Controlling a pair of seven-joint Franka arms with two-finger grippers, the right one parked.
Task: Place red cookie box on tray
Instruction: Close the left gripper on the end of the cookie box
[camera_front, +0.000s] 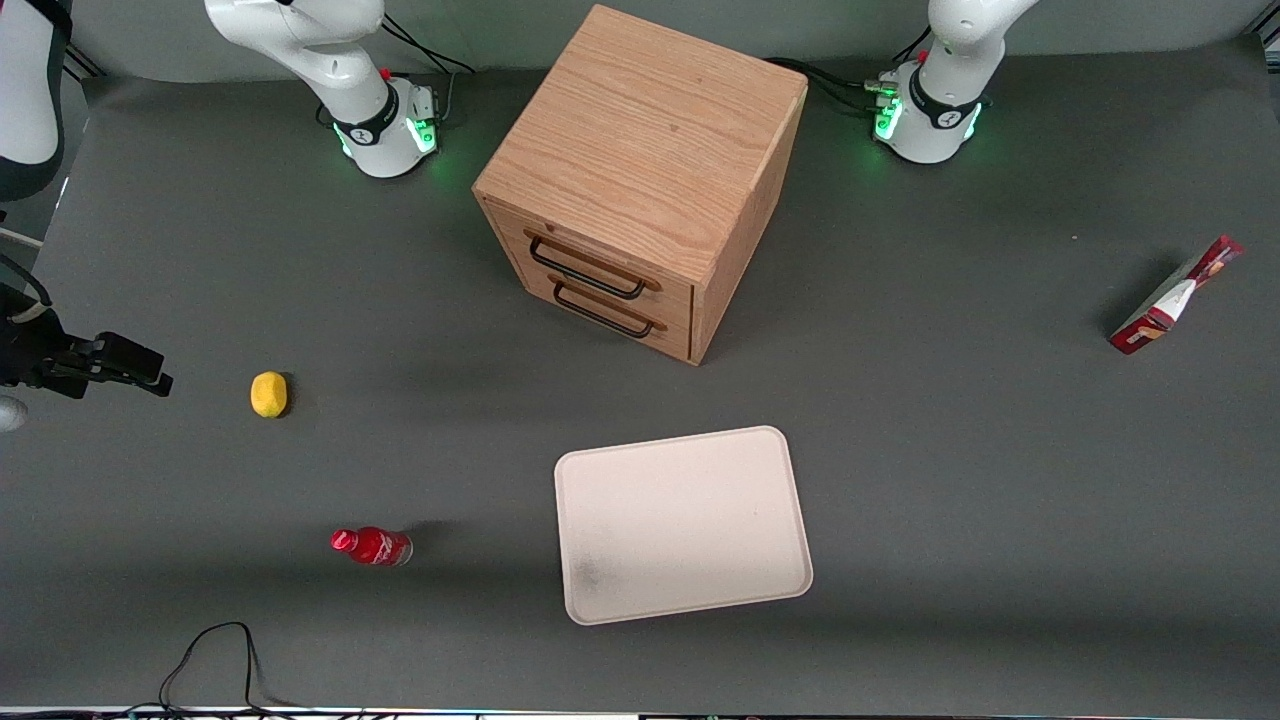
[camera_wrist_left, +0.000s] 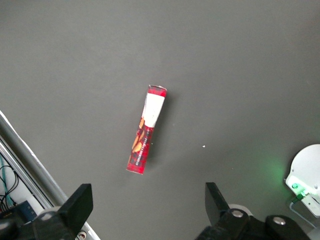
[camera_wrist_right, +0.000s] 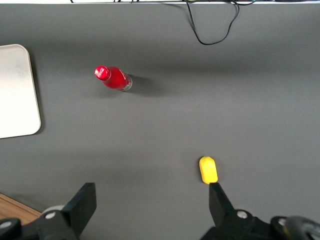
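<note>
Overhead, the open black pincer (camera_wrist_left: 147, 210) is hovering above the slim red cardboard cookie box (camera_wrist_left: 146, 129) lying on the grey counter (camera_wrist_left: 240, 65), well apart from the pale beige rectangular tray (camera_front: 682, 524).

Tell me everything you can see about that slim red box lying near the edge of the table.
The red cookie box is a slim, elongated carton, seemingly cardboard, red with a white patch and orange-brown print. It lies alone on the dark grey table, toward the working arm's end, well away from the tray. Nothing touches it. The gripper hangs above it, fingers open and empty.
</note>
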